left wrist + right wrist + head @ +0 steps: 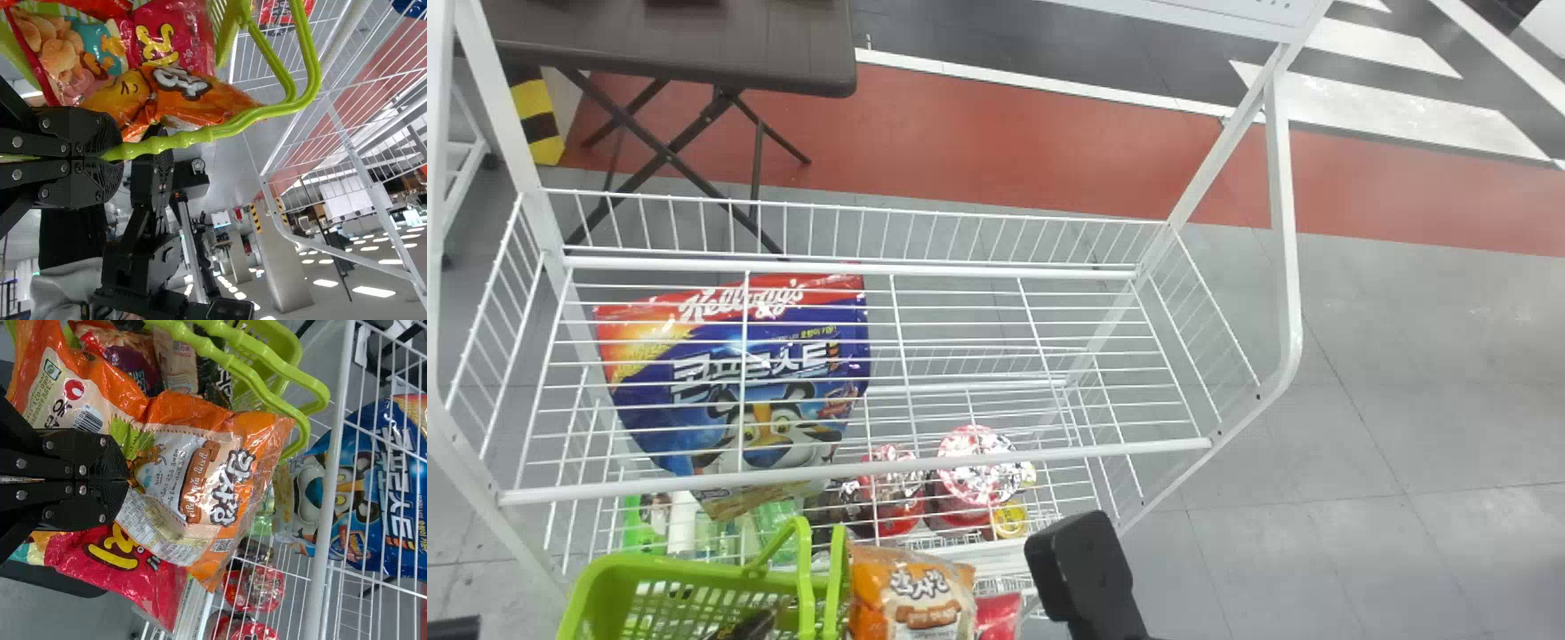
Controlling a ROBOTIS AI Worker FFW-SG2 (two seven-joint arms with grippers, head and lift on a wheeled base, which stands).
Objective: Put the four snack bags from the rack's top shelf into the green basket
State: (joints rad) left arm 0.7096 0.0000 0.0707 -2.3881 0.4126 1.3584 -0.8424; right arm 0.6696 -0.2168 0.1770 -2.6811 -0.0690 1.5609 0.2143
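"Black, close to us, bottom of the frame and right of centre: is that the right claw (1074, 569)?"

"Yes. It's pinching the orange bag (913, 594), which hangs low in the middle of the frame."

"And the left claw (452, 628)?"

"Bottom left corner. It's clamped round the green handle (805, 569) of the basket (694, 567)."

"Is the orange bag in the basket?"

"No, just to the right of the handle. A red bag (999, 613) sits beside it, toward the right claw; I can't tell whether that one is gripped as well."

"What's inside the basket, lower left?"

"Some packs. The right wrist view has a reddish one (123, 353) and a pale one (175, 363) in there. I can't make out the full count."

"Further off?"

"The white rack (854, 469). Foil-topped cups (978, 467) sit low in it, near the middle of the frame, and a big blue bag (783, 382) shows through its wires at centre left. Past that, red floor (1005, 142) runs across the upper part."
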